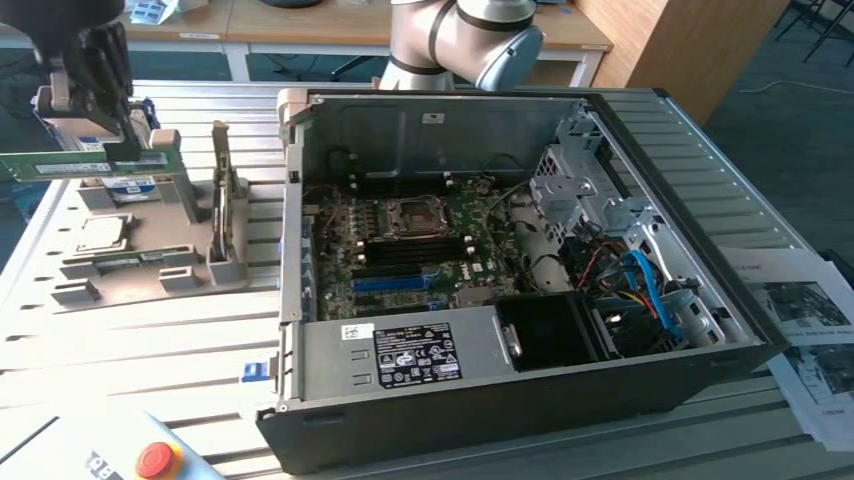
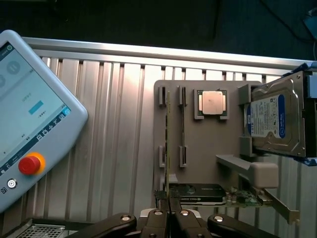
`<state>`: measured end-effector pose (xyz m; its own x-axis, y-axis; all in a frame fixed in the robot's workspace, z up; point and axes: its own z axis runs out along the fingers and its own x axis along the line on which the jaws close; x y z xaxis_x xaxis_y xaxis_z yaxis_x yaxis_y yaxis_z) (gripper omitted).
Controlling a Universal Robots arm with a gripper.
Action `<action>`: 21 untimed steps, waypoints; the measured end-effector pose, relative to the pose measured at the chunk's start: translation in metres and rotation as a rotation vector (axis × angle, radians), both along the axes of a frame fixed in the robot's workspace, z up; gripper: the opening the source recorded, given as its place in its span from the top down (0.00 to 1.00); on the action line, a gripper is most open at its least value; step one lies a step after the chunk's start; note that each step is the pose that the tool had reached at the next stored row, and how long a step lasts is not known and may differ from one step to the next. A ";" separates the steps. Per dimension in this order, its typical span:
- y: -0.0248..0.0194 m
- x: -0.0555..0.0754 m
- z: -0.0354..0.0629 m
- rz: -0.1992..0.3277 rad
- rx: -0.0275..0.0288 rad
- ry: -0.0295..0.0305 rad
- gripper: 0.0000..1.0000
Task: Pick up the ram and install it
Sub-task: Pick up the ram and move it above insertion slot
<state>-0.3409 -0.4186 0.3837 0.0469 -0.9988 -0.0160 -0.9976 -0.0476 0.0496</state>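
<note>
The ram (image 1: pixel 67 166) is a long green stick with a pale label, held level in the air above the grey parts tray (image 1: pixel 147 270) at the exterior view's left. My gripper (image 1: pixel 123 152) is shut on its upper edge near one end. In the wrist view the ram (image 2: pixel 168 144) appears edge-on as a thin line running out from between my gripper's (image 2: pixel 169 202) closed fingers, over the tray (image 2: pixel 198 148). The open computer case (image 1: pixel 694 370) lies at the centre, its motherboard (image 1: pixel 414 250) and dark memory slots (image 1: pixel 394 258) exposed.
On the tray sit a square silver processor chip (image 2: pixel 213 102), a silver-and-blue hard drive (image 2: pixel 275 119) and an expansion card (image 2: pixel 198 192). A teach pendant with a red stop button (image 2: pixel 30 164) lies on the slatted table. Papers (image 1: pixel 801 310) lie at the exterior view's right.
</note>
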 end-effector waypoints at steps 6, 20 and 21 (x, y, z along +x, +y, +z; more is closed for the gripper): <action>-0.0009 0.008 0.0007 0.000 0.0000 0.0050 0.88; -0.0020 0.022 0.0007 0.000 -0.0018 0.0050 0.88; -0.0022 0.025 0.0006 0.001 -0.0017 0.0050 0.88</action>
